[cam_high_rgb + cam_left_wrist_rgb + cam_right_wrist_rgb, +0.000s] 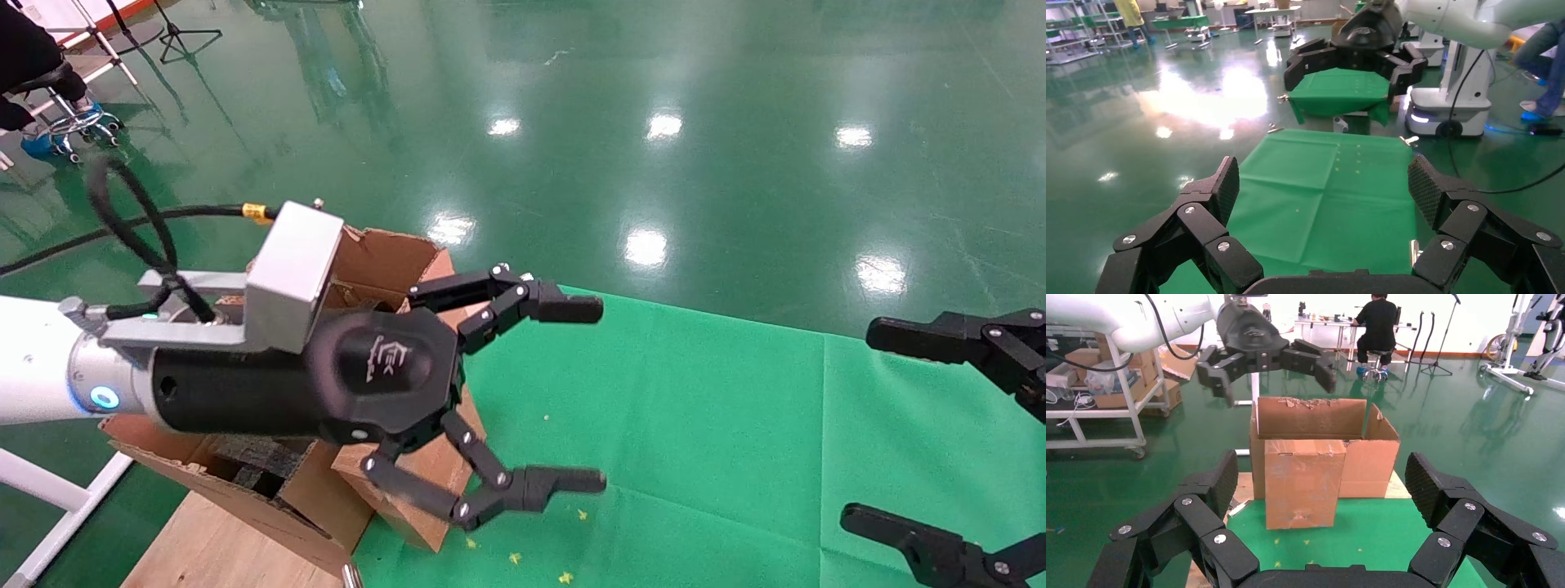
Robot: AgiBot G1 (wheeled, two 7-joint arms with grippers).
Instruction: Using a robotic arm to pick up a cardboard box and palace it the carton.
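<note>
The left end effector [584, 396] hangs in the head view with its two black linked fingers spread wide and nothing between them, just above and beside the carton [384, 261]. One robotic arm [49, 371] carries it: a white tube, a silver wrist with a blue ring light, a black body and a grey camera block on top, reaching in level from the left edge. There is an open carton, brown corrugated board with torn flaps standing up and dark foam showing in its opening; it rests on a pale wooden board at the edge of a green cloth [735, 425]. The right end effector [874, 425] shows at the right edge, all black, its two fingers wide apart over the cloth. The small cardboard box is partly visible in this view.

In the left wrist view the left end effector [1324, 187] has two ribbed black pads held far apart, empty, above the creased green cloth [1321, 184] on the glossy green floor [1138, 122]. The right end effector [1355, 67] faces it farther off, fingers spread.

In the right wrist view the right end effector [1321, 478] is likewise wide and empty. Ahead stands the carton [1324, 447], ragged along the top rim, with the left end effector [1275, 364] open just above it. The small cardboard box stands in front of the carton.
</note>
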